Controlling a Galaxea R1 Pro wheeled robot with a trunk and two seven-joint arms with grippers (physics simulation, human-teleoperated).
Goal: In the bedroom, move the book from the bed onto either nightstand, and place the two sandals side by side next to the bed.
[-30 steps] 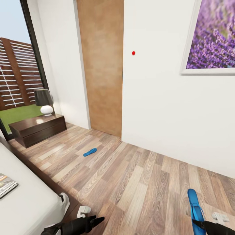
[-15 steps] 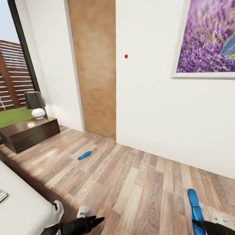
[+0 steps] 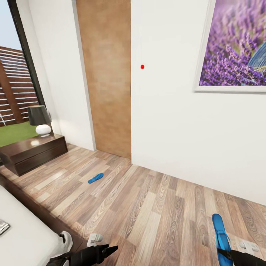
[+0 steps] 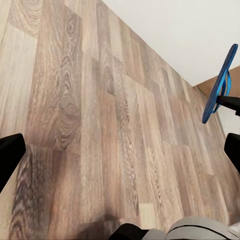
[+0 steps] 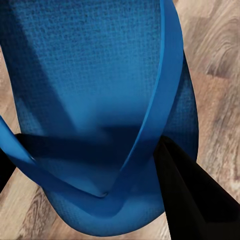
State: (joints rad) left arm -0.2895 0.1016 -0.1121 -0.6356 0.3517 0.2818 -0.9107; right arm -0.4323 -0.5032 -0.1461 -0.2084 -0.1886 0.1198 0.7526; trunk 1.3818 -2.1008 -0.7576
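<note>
While carrying one blue sandal (image 3: 220,232) gripped across its width in the right tool (image 3: 222,252), head for the second sandal (image 3: 95,178), lying alone on the plank floor (image 3: 155,207), well apart from the held one and nearer the nightstand (image 3: 35,153) than the robot. Judging by the layout, best to set the pair down along the side of the bed (image 3: 22,236), at the lower left of the head view. Roll up gently, without swinging the arm, so as not to shake the sandal out of a grip that spans it from side to side. Lower until the sole lies flat on the boards before letting go; no dropping from height, or likely to bounce and turn. Aim to land just beside the other sandal, toes the same way, soles down, without nudging it. Alternatively, use the left tool (image 3: 111,249), spread wide and holding nothing over bare floor, to fetch the far sandal. Mind the bed frame and the lamp (image 3: 40,120) on the nightstand when reaching. Leave the book (image 3: 3,227), barely in sight on the mattress at the edge of the head view, for later.
</note>
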